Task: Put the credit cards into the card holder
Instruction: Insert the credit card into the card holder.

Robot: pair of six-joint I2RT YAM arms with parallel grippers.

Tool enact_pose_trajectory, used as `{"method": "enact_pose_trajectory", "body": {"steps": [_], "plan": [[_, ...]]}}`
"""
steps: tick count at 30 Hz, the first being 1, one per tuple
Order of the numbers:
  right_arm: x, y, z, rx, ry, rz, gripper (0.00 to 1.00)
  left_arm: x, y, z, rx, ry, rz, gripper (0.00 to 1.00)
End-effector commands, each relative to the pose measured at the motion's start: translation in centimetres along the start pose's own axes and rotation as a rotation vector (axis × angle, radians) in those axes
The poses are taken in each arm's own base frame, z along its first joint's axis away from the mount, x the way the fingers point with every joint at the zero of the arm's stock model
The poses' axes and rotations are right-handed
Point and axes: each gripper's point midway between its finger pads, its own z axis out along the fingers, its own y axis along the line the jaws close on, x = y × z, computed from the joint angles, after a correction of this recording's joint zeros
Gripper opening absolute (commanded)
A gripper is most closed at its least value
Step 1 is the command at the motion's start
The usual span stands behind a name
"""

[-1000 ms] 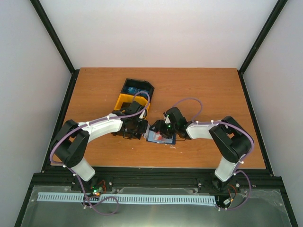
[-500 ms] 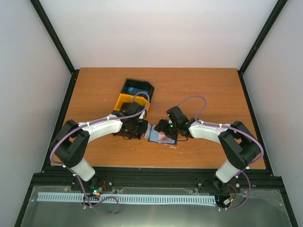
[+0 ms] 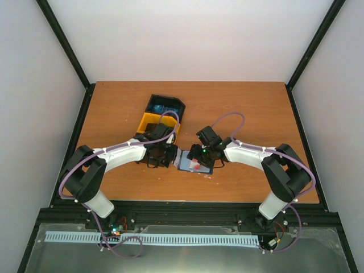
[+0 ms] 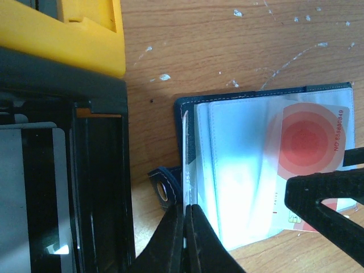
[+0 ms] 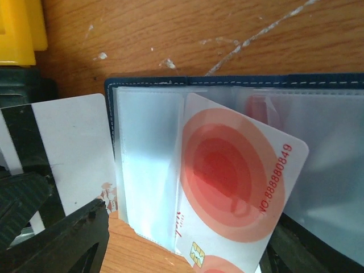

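Holder (image 3: 185, 164) lies open on the counter (image 3: 256, 108), clear pockets up, between our two hands and just near of the bin (image 3: 149, 122). In the left wrist view its navy edge sits close beside the bin's black wall without touching it.

Our left hand (image 4: 186, 211) has its fingers pressed together on a white card with a black band at the holder's left side; from above, that hand (image 3: 170, 156) meets the holder's left end.

A white card (image 5: 227, 187) with a red circle sits partly under a clear pocket, tilted, its chip end sticking out toward our right hand (image 5: 187, 253). That hand's fingers are spread wide, one at each lower corner of its own view. The left finger (image 5: 57, 239) stands apart from the card; we cannot tell whether the right one touches it. The left wrist view shows one of these fingers (image 4: 324, 196) crossing over the card's lower corner.

Another striped card (image 5: 65, 153), white with a black band, lies left of the holder, seemingly in the bin's black compartment.
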Motion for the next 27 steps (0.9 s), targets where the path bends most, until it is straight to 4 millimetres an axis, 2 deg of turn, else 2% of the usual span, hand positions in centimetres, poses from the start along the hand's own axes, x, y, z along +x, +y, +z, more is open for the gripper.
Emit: {"method": "enact_pose_trajectory", "body": {"steps": [1, 5, 10, 16, 19, 24, 27], "plan": [[0.8, -1.1, 0.4, 0.1, 0.021, -0.019, 0.7, 1.6, 0.8, 0.3, -0.024, 0.047, 0.01, 0.01], [0.8, -1.1, 0.9, 0.118, 0.034, -0.043, 0.71, 1.7, 0.7, 0.4, -0.018, 0.049, 0.008, 0.01], [0.9, 0.0, 2.1, 0.096, 0.088, -0.125, 0.72, 1.7, 0.8, 0.6, -0.023, 0.052, 0.01, 0.01], [0.6, 0.4, 2.7, 0.108, 0.113, -0.187, 0.72, 1.5, 0.7, 0.7, -0.022, 0.052, 0.011, 0.01], [0.2, 0.4, 2.3, 0.129, 0.1, -0.198, 0.72, 1.5, 0.8, 0.7, -0.026, 0.051, 0.008, 0.01], [-0.9, -0.2, 0.3, 0.198, 0.022, -0.196, 0.73, 1.5, 0.6, 0.4, -0.019, 0.048, -0.002, 0.01], [-0.6, -0.5, 0.0, 0.225, 0.021, -0.196, 0.73, 1.6, 0.6, 0.4, -0.016, 0.05, -0.004, 0.01]]}}
